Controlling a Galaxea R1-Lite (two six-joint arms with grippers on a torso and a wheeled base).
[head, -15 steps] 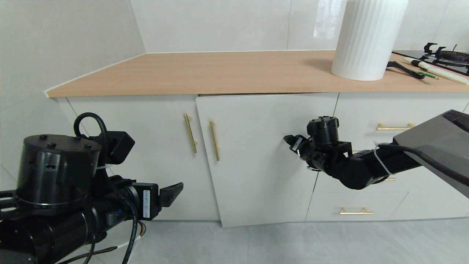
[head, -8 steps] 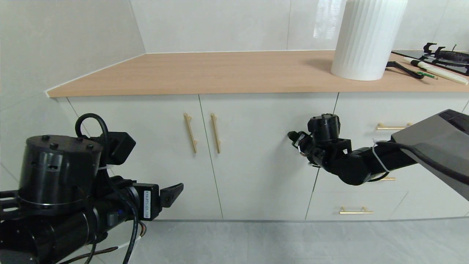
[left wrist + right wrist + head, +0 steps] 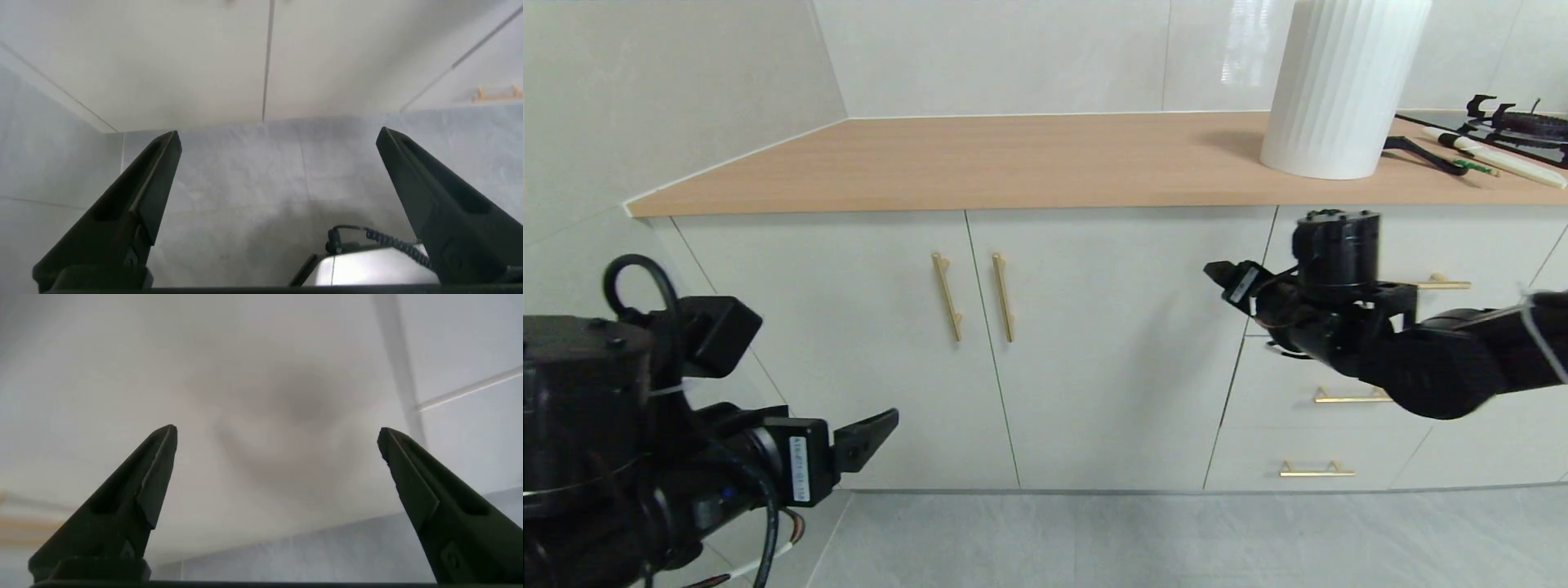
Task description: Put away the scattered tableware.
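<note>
While its two fingers stand wide apart with nothing between them, the right gripper faces a blank, pale cabinet front at close range. The head view places it before the right edge of the closed cabinet door, by the seam with the drawers and below the lip of the countertop. A brass drawer handle sits just behind its wrist. The left gripper is equally wide and empty, held low and angled toward the floor at the foot of the cabinets.

The tableware lies well apart from both, at the far right of the countertop. A black-handled utensil, a cream-coloured utensil and a small green piece lie flat beside the stove burner. They are just past a tall white ribbed container.

The likely trouble lies on the way up. A right arm lifted straight from here could catch the drawer handle or strike the underside of the counter's edge. Once above it, the tall container stands between the gripper and the utensils, and a sideways brush could tip it. The utensils are thin and lie flat, so fingers coming down slightly off line would probably push them toward the burner rather than pinch them.
</note>
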